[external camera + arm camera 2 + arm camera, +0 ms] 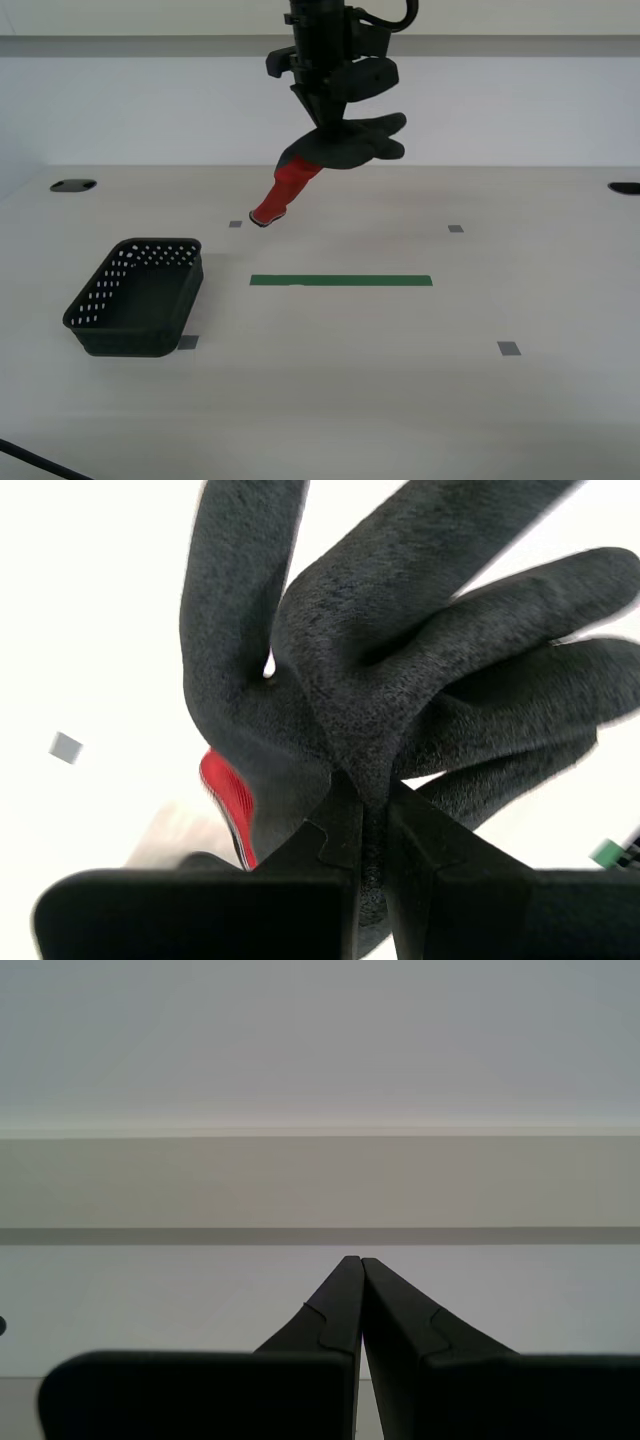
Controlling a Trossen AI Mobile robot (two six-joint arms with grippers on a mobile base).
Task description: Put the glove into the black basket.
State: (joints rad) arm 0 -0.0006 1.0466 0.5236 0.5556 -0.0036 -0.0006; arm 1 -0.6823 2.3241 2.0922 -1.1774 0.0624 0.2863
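My second gripper (pixel 333 128) hangs over the far middle of the table, shut on the glove (pixel 345 145). The glove is dark grey with a red cuff (pixel 283 195) that droops toward the exterior view's left, clear of the table. In the second wrist view the glove (pixel 400 670) fills the frame, pinched between the jaws of my second gripper (pixel 368 810). The black basket (pixel 140 296) stands on the table at the exterior view's left, nearer than the glove, with nothing seen inside. My first gripper (pixel 356 1265) is shut on nothing and faces a wall; it does not show in the exterior view.
A green tape strip (pixel 341 281) lies at the table's middle. Small grey tape squares (pixel 509 348) mark several spots. Dark holes (pixel 73 185) sit at the table's far corners. A black cable (pixel 40 461) crosses the near corner at the exterior view's left.
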